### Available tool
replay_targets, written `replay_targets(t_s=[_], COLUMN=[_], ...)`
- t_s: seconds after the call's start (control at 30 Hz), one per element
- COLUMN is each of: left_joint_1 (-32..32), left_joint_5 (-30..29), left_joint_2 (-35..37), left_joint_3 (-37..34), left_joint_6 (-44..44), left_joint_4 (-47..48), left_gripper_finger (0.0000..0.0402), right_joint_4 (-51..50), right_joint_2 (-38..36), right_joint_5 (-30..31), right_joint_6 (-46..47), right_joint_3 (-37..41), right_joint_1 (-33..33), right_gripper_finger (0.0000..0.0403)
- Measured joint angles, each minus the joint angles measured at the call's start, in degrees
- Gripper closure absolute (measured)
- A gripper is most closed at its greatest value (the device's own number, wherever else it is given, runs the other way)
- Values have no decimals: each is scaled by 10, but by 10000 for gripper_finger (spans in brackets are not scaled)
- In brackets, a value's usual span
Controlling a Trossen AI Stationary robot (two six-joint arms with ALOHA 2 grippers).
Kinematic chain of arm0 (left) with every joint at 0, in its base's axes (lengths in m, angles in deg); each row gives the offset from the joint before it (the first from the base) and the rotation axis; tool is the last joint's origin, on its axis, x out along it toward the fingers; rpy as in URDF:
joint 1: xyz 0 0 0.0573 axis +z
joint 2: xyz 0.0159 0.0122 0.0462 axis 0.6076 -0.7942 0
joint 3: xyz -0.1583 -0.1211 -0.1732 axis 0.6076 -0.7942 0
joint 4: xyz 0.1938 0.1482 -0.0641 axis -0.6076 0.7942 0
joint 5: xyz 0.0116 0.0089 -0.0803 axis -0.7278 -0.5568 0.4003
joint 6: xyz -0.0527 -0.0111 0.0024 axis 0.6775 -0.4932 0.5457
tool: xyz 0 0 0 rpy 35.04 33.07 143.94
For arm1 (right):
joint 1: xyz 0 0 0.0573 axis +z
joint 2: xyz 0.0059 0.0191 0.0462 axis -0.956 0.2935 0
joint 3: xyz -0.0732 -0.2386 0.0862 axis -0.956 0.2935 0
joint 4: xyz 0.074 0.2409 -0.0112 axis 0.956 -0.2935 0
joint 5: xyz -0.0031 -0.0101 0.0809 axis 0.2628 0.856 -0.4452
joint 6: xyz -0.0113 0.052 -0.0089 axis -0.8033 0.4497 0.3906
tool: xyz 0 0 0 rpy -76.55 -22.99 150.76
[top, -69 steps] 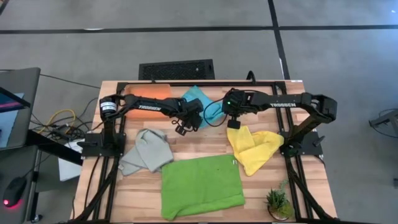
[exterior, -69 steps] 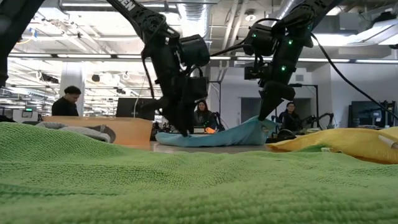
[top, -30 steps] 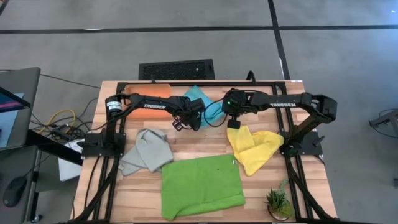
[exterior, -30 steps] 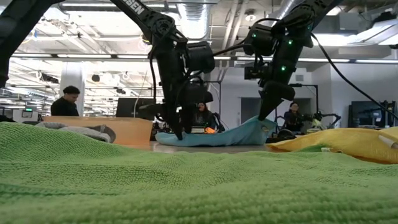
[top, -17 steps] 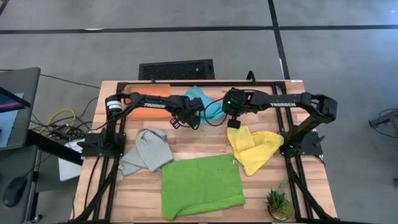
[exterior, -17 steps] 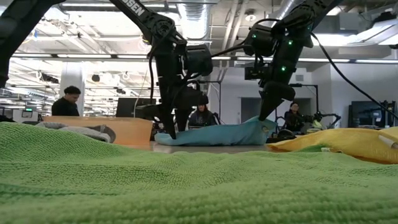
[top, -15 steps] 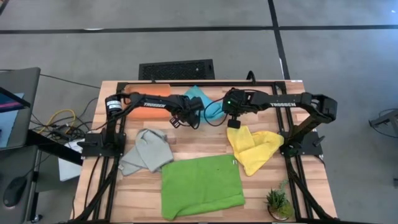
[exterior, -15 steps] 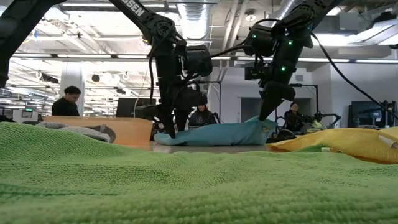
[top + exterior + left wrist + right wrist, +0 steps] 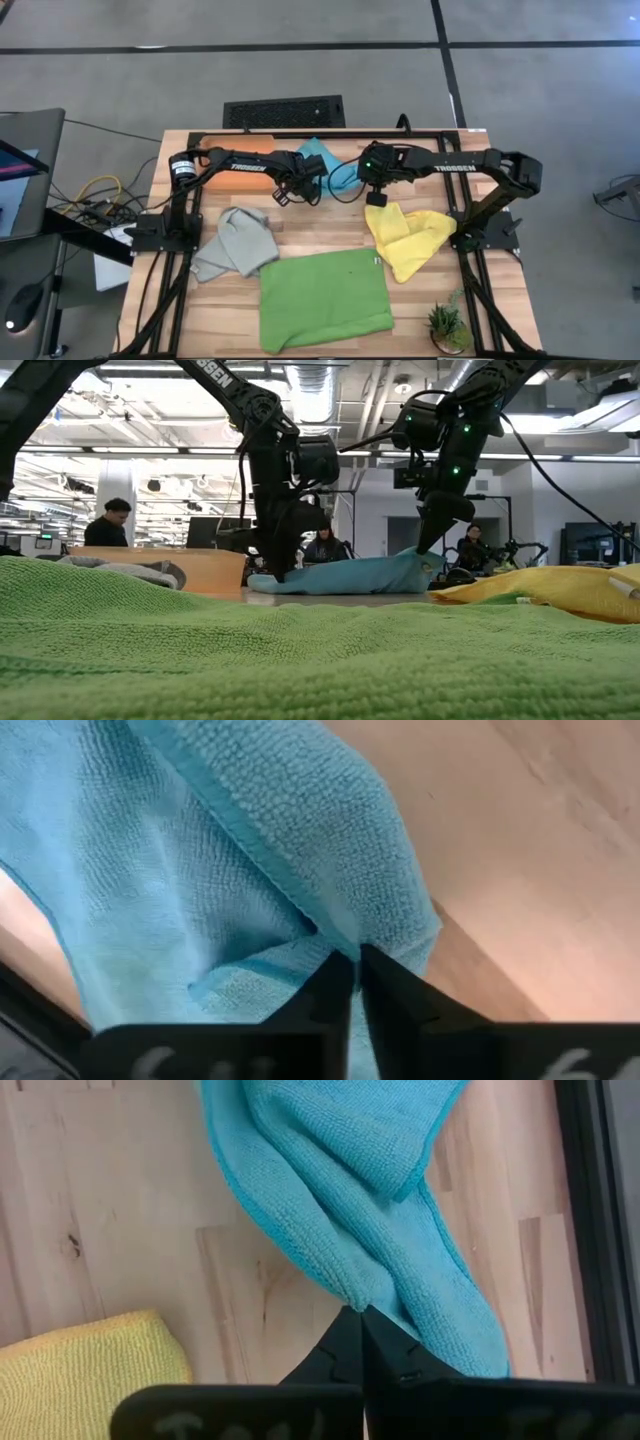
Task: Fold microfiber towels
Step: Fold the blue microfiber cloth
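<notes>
- The turquoise towel (image 9: 322, 160) is found at the middle of the desk's far edge, bunched and unfolded, with one end lifted off the wood.
- The left gripper (image 9: 356, 982) is seen clamped tight on one hem of that towel, the cloth pinched between its fingers in the left wrist view.
- The right gripper (image 9: 358, 1338) is likewise closed on a fold at the towel's other side, just beside the yellow towel (image 9: 408, 238).
- The step in hand is judged to be the spreading of the turquoise towel between the two grippers, before any fold is made.
- The lime green towel (image 9: 322, 298) is laid out flat near the desk's (image 9: 300, 225) front edge; whether it has been folded once cannot be told.
- The grey towel (image 9: 236, 243) is left crumpled toward the left edge, and the yellow one is rumpled toward the right edge.
- The orange bin (image 9: 245, 150) is seen at the far left corner, partly hidden by the left arm.
- The task is judged barely begun: no towel is clearly finished.
</notes>
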Motion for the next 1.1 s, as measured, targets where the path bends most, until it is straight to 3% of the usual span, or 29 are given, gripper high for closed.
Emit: replay_targets(t_s=[0.13, 0.23, 0.5, 0.9, 1.1], left_joint_1=[-1, -3, -28, -94, -129], left_joint_5=[1, 14, 111, 108, 40], left_joint_2=[0, 0, 0, 2, 32], left_joint_3=[0, 0, 1, 1, 1], left_joint_6=[71, 173, 392, 600, 648], left_joint_4=[32, 67, 91, 101, 107], left_gripper_finger=[398, 400, 401, 401, 401], right_joint_4=[-1, -6, -34, -90, -95], right_joint_2=[0, 0, 0, 0, -8], right_joint_5=[0, 0, -2, -2, 25], right_joint_6=[0, 0, 0, 0, 7], right_joint_3=[0, 0, 0, 0, 0], right_joint_1=[0, 0, 3, 47, 73], right_gripper_finger=[394, 394, 394, 394, 394])
